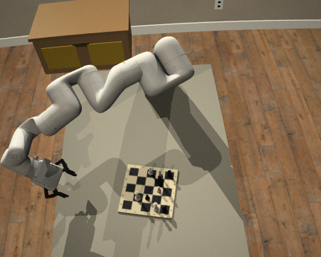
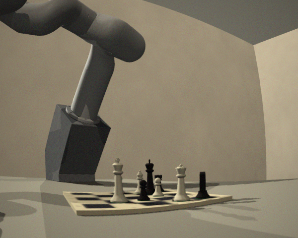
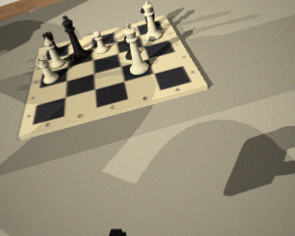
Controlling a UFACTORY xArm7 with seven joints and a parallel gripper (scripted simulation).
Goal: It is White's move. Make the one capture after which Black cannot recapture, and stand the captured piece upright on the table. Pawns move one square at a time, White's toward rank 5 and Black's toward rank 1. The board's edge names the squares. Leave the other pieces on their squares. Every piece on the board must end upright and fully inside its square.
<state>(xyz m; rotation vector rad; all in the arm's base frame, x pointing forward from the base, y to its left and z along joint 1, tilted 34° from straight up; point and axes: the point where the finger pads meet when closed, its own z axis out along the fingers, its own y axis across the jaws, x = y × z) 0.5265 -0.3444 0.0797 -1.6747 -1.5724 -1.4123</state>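
A small chessboard [image 1: 144, 214] [image 2: 144, 208] [image 3: 133, 101] lies on the grey table [image 1: 210, 221]. All pieces on it stand upright. The white ones include a king [image 1: 137, 196] [image 2: 117, 179] [image 3: 136, 54], a queen [image 1: 155, 206] [image 2: 181, 181] [image 3: 149, 20] and a pawn [image 1: 158, 189] [image 2: 157, 187] [image 3: 99, 43]. The black ones include a king [image 1: 159, 176] [image 2: 149, 176] [image 3: 73, 39], a pawn [image 1: 147, 197] [image 2: 143, 190] and a rook [image 1: 169, 174]. My gripper [image 1: 68, 184] is open and empty. It hangs at the table's left edge, far left of the board. The wrist view looks across bare table at the board.
The arm's dark base [image 2: 74, 148] stands on the table behind the board. A wooden cabinet [image 1: 80, 27] stands on the plank floor [image 1: 279, 110] beyond the table's far end. The arm's links arch over the table's back half.
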